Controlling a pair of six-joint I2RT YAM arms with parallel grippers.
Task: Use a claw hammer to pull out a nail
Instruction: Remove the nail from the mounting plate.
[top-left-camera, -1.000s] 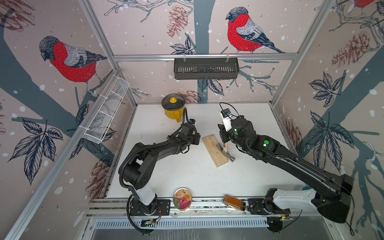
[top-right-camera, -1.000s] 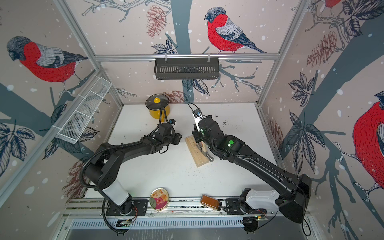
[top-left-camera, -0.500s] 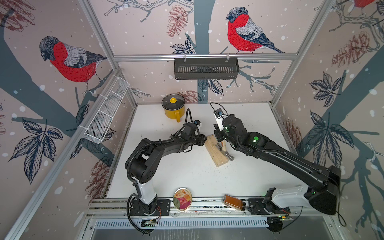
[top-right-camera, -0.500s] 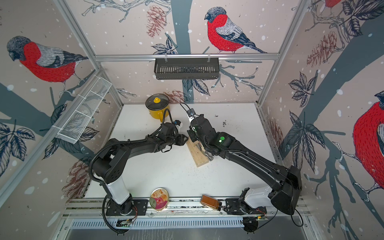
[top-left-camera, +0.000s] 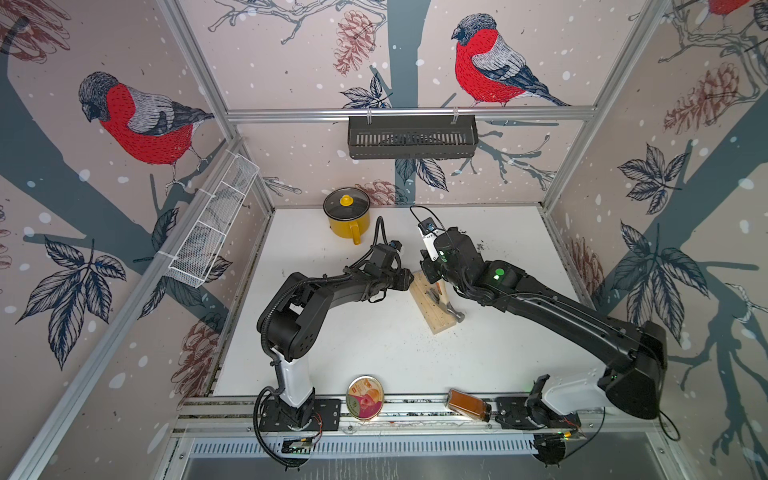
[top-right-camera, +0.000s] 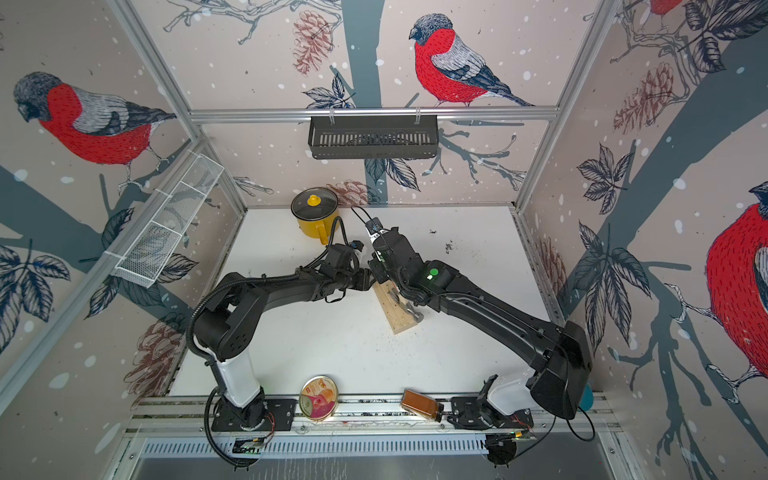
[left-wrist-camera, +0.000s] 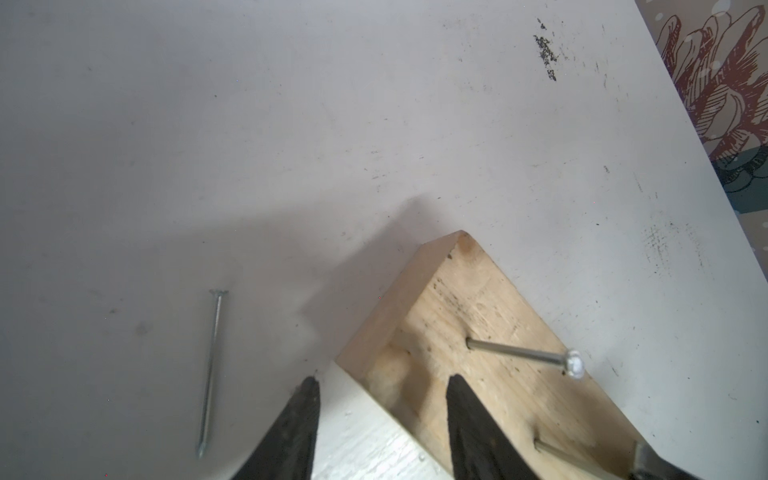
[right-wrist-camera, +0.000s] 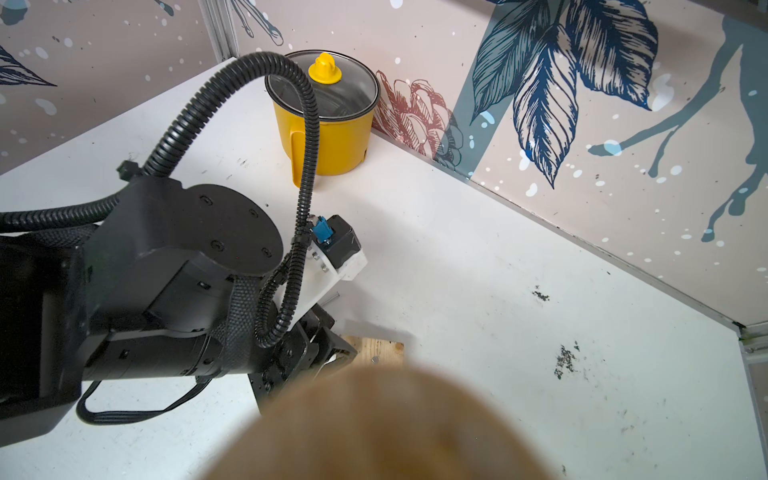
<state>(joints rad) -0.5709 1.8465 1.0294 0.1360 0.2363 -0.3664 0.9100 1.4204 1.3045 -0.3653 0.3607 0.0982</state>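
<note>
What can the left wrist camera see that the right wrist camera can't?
Only the left wrist view: the long shaft of a nail leaning out of the wooden block, and a loose nail lying full length on the table. Only the right wrist view: the yellow pot and the claw hammer's blurry handle. Both: the block, the white table and the left gripper.

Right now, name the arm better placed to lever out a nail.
Right: the right jaws are shut on the claw hammer, whose head lies on the wooden block; the left jaws straddle that block's end.
</note>
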